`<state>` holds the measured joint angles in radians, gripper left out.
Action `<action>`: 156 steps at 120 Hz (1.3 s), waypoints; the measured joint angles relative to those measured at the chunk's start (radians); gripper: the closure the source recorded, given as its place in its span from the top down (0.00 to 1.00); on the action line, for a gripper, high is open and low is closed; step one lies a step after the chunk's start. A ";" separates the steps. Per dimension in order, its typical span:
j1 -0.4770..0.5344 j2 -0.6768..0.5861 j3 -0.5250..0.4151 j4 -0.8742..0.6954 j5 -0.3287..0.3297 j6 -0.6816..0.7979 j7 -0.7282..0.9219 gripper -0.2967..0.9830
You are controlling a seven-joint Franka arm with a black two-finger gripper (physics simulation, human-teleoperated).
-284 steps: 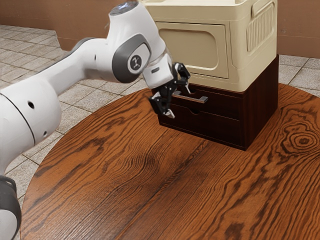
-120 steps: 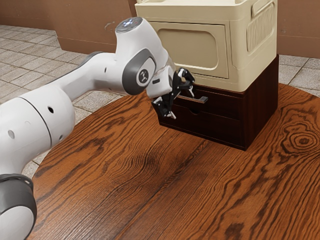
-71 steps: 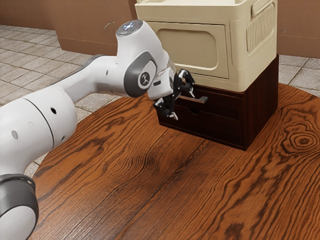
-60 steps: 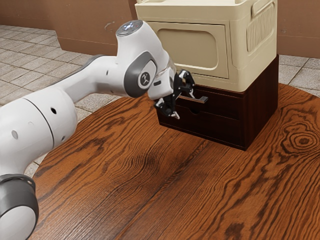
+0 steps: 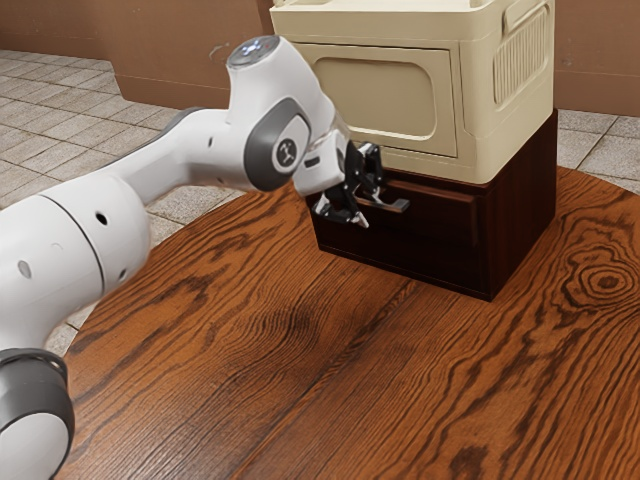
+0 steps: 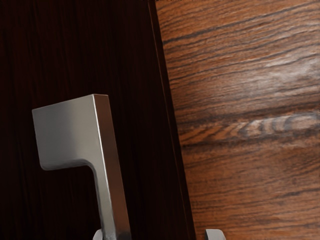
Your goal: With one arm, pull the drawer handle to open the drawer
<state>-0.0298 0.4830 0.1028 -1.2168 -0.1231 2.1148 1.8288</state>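
In the exterior view my gripper (image 5: 371,211) is at the silver handle (image 5: 397,206) on the dark upper drawer (image 5: 440,212). That drawer front stands slightly out from the cabinet, showing a narrow step at its right-hand edge. In the wrist view my gripper (image 6: 156,235) has its two tips well apart at the lower edge. The handle (image 6: 113,175) passes between them, close against one fingertip (image 6: 97,235). A wide gap separates it from the other fingertip (image 6: 215,234), so the gripper is open around the bar.
A cream storage box (image 5: 390,95) rests on the dark cabinet (image 5: 520,205). The round wooden table (image 5: 300,330) stretches out in front of the cabinet, toward the exterior view's bottom, with tiled floor (image 5: 60,120) beyond its edge.
The fingers have drawn nearer each other around the handle. My hand has backed slightly toward the exterior view's left, and the handle and upper drawer front have moved a little outward.
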 joint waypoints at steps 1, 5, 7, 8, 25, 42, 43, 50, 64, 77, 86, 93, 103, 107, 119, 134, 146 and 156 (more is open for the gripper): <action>0.000 0.000 0.001 0.000 -0.001 -0.001 0.000 0.36; -0.001 -0.001 0.002 0.000 -0.004 -0.005 -0.002 0.35; -0.001 -0.002 0.003 0.000 -0.006 -0.007 -0.003 0.34; -0.001 -0.002 0.003 0.000 -0.007 -0.008 -0.004 0.33; 0.000 -0.005 0.005 0.000 -0.014 -0.030 -0.013 0.30; 0.001 -0.011 0.007 0.000 -0.016 -0.062 -0.025 0.27; 0.001 -0.011 0.007 0.000 -0.016 -0.064 -0.026 0.27; 0.001 -0.015 0.009 0.001 -0.016 -0.081 -0.031 0.27; 0.003 -0.022 0.010 0.002 -0.017 -0.115 -0.043 0.25; 0.004 -0.028 0.013 0.002 -0.018 -0.142 -0.055 0.26; 0.005 -0.031 0.013 0.002 -0.018 -0.159 -0.063 0.23; 0.006 -0.035 0.014 0.002 -0.021 -0.173 -0.069 0.23; 0.007 -0.039 0.014 0.002 -0.024 -0.188 -0.078 0.21; 0.008 -0.040 0.013 0.001 -0.025 -0.192 -0.080 0.20; 0.006 -0.045 0.017 -0.002 -0.027 -0.204 -0.088 0.22; 0.006 -0.082 0.023 -0.043 -0.029 -0.214 -0.097 0.22; 0.006 -0.115 0.026 -0.083 -0.033 -0.219 -0.103 0.21; 0.006 -0.135 0.026 -0.109 -0.035 -0.220 -0.107 0.21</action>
<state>-0.0233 0.3476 0.1292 -1.3262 -0.1579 1.8946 1.7218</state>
